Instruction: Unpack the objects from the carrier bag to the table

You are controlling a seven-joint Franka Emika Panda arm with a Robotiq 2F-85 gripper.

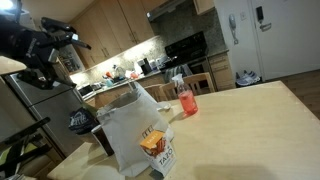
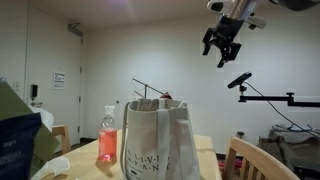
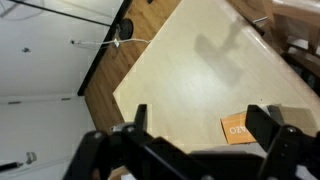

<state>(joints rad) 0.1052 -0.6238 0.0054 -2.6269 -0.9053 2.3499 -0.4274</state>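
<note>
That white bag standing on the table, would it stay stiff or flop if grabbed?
Probably floppy: the carrier bag looks thin and creased, so a pinch would likely crumple it. It stands tall and upright on the table, so a sideways push may tip it.

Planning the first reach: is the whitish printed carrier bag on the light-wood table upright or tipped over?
Upright. In both exterior views the whitish carrier bag stands on its base on the table, mouth upward.
</note>
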